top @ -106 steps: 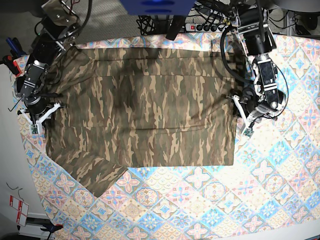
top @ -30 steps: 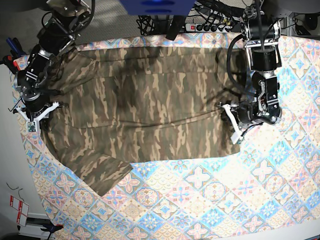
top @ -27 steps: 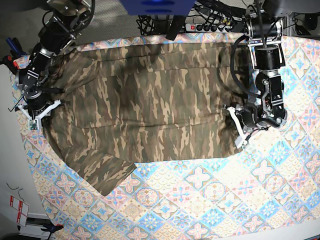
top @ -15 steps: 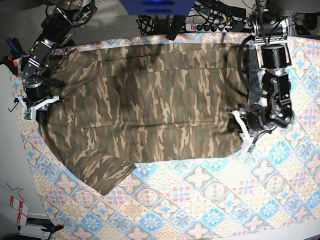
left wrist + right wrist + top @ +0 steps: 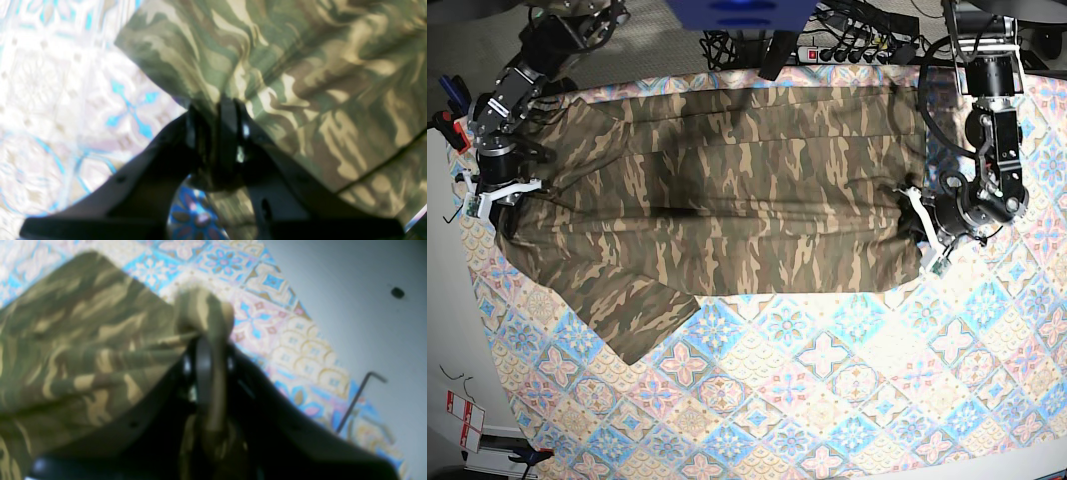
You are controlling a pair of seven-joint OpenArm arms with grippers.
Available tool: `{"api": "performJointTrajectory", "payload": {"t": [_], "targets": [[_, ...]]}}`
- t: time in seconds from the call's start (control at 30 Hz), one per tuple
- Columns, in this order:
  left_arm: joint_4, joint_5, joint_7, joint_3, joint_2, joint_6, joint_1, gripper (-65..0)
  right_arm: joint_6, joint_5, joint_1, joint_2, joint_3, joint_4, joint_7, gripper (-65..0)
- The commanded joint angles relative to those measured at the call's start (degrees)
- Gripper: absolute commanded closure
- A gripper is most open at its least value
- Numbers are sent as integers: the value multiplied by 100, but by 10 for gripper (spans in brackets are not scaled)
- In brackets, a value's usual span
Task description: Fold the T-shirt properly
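While both pairs of jaws are standing nearly closed, each one is pinching a fold of the T-shirt. In the left wrist view the left gripper is clamping the camouflage cloth at its edge, and the fabric is bunching up between the two dark fingers. In the right wrist view the right gripper is squeezing a small roll of the same cloth, which is sticking up above the fingertips; this picture is blurred, so finer detail is not clear. In the base view the left gripper is sitting at the right edge of the shirt, and the right gripper is sitting at the left edge, near a sleeve. The T-shirt is lying spread out between them across the upper half of the patterned tablecloth, and it is looking stretched from side to side. One sleeve is pointing down toward the lower left, lying flat on the cloth. Red-and-black clamps are sitting at the left edge of the table.
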Motion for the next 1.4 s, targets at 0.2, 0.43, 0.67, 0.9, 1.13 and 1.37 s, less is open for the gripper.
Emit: {"api": "performJointTrajectory", "payload": {"t": [0.2, 0.43, 0.67, 0.9, 1.13, 1.37], "targets": [[99, 897, -395, -24, 66, -12, 158, -80, -27, 74, 28, -11, 274, -26, 118, -17], [91, 2339, -360, -164, 584, -12, 114, -84, -27, -621, 37, -169, 318, -202, 118, -91], [143, 3157, -395, -595, 1121, -12, 8, -84, -27, -779, 37, -292, 450, 1, 135, -329], [390, 3148, -386, -1158, 1393, -12, -256, -205, -27, -770, 345, -284, 740, 396, 162, -389], [891, 3174, -386, -1237, 1560, -12, -212, -412, -27, -770, 1057, -292, 1390, 757, 162, -389], [891, 3157, -395, -1281, 1560, -12, -256, -461, -27, -1245, 1452, -248, 819, 510, -313, -389]]}}
